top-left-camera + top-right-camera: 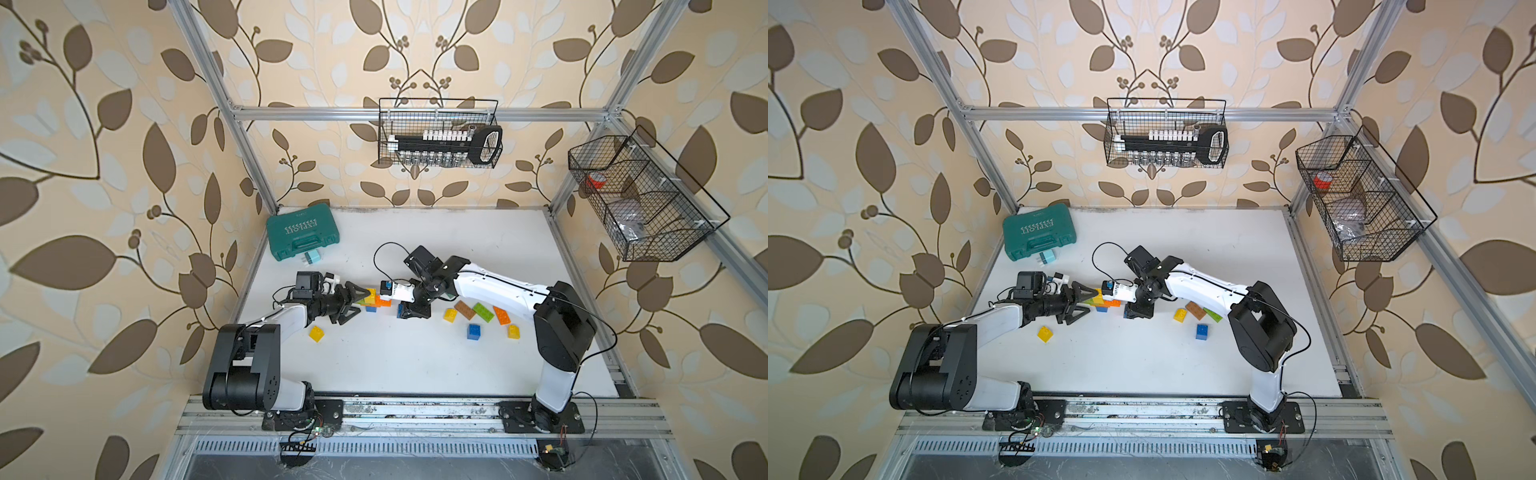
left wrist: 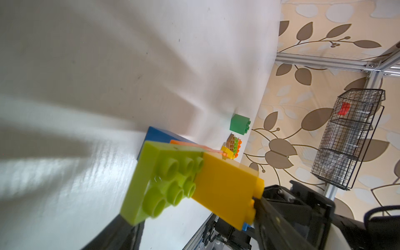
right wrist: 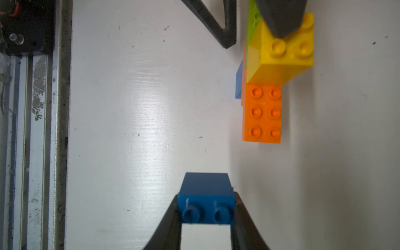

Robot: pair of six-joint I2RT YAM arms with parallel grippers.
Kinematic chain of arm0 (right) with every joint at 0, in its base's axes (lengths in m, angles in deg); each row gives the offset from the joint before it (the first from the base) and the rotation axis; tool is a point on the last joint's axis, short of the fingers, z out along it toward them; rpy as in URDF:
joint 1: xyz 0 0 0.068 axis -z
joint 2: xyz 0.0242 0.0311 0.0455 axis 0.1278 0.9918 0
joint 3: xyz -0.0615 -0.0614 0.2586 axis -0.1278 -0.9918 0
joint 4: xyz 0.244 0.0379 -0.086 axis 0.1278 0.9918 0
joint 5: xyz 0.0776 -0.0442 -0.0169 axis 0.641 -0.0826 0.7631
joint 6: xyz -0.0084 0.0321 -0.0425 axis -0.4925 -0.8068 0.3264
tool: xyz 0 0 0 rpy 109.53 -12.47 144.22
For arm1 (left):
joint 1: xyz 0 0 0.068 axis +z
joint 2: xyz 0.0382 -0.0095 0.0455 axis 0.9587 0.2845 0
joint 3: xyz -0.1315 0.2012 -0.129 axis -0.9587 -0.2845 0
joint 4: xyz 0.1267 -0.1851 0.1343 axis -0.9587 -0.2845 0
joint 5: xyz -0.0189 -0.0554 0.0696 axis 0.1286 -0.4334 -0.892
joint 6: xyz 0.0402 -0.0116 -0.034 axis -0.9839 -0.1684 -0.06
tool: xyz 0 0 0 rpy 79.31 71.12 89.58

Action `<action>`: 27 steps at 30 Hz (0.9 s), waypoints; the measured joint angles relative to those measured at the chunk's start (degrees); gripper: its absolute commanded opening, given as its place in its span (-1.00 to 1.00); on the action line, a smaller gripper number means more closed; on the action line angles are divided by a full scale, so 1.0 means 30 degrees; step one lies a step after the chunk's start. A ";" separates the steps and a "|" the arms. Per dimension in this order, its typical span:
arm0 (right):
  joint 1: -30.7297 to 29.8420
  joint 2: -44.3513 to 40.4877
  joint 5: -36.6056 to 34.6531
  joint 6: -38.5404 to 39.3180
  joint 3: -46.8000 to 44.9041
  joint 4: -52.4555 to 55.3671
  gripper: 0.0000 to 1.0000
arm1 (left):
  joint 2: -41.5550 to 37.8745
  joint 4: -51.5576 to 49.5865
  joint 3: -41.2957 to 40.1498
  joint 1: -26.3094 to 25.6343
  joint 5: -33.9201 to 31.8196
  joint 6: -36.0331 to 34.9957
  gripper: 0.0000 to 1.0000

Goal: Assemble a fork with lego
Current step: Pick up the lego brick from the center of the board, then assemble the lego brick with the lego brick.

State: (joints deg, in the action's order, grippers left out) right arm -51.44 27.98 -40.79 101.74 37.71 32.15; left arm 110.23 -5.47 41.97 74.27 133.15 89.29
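Clenched tight on a blue brick point(image 3: 205, 186) in the right gripper point(image 3: 206, 204), studs toward the wrist camera. Just ahead across bare white table point(image 3: 140, 108), near but not touching: a small stack, with a yellow brick point(image 3: 281, 58) topmost over one end of a long orange brick point(image 3: 263, 112), a lime green brick point(image 2: 162, 173) joined alongside, a second blue brick point(image 3: 238, 82) peeking out below. Spread wide at the left gripper point(image 1: 364, 301), with one finger point(image 3: 279, 19) on the yellow studs and the other clear of the stack. Plenty of open room from there to the front rail point(image 3: 43, 129). Crowded further right in a top view: loose bricks point(image 1: 474, 331) close by the right arm. Beside the left arm, a lone yellow brick point(image 1: 316, 333). Tucked into the far left corner, a teal tool case point(image 1: 302, 232), right at the table edge.
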 measured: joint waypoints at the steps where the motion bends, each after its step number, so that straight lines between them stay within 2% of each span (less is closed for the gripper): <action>1: 0.0000 0.0058 0.0000 0.0007 0.0284 0.0073 -0.39 | 0.0015 0.0102 0.0000 -0.0036 0.0000 0.0000 0.48; 6: 0.0080 0.0823 -0.0226 0.0007 0.2025 0.0393 -0.40 | 0.0015 0.0612 -0.0160 -0.0044 0.0080 0.0029 0.41; 14: 0.0080 0.2776 -0.0823 -0.0007 0.4401 0.0823 -0.40 | 0.0036 0.1341 -0.0503 -0.0044 0.0226 0.0029 0.41; 27: -0.0124 0.4335 -0.1188 0.0102 0.5319 0.1581 -0.40 | 0.0277 0.1923 -0.0634 -0.0189 0.0372 0.0022 0.42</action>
State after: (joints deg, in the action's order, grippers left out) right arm -51.81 40.98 -44.36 102.05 53.66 36.89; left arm 111.06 0.30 40.07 73.70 134.27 89.36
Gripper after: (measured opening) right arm 0.322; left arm 0.709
